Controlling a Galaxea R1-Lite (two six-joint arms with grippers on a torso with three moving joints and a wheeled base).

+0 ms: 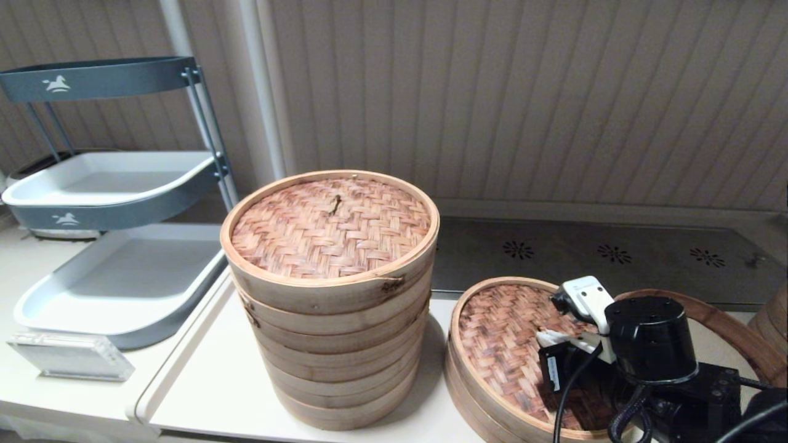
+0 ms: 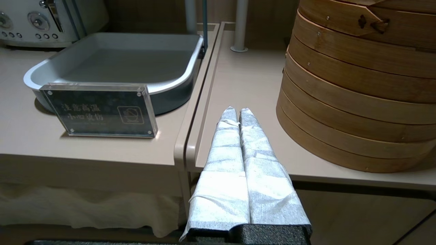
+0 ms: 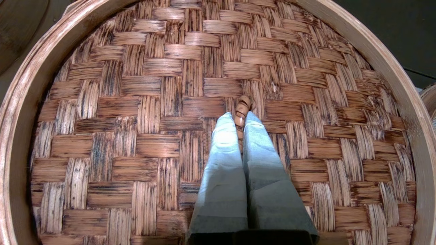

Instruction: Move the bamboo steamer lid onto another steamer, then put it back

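The bamboo steamer lid (image 1: 498, 332), woven brown with dark scorched patches and a pale rim, lies on a shallow basket (image 1: 468, 394) at the front right. My right gripper (image 3: 240, 117) points down at the lid's middle, shut on the small centre knot (image 3: 242, 109). In the head view that gripper (image 1: 548, 338) is over the lid's right half. Just to the right, an open shallow steamer (image 1: 729, 323) with a brown rim and beige inside is mostly hidden behind the right arm. My left gripper (image 2: 235, 110) hangs shut and empty over the table's front edge.
A tall pale multi-tier steamer stack (image 1: 332, 295) with a reddish-tan lid stands in the middle of the table. A grey tiered tray rack (image 1: 117, 184) and an acrylic sign (image 1: 68, 357) are at the left. Another bamboo piece (image 1: 777, 320) shows at the far right.
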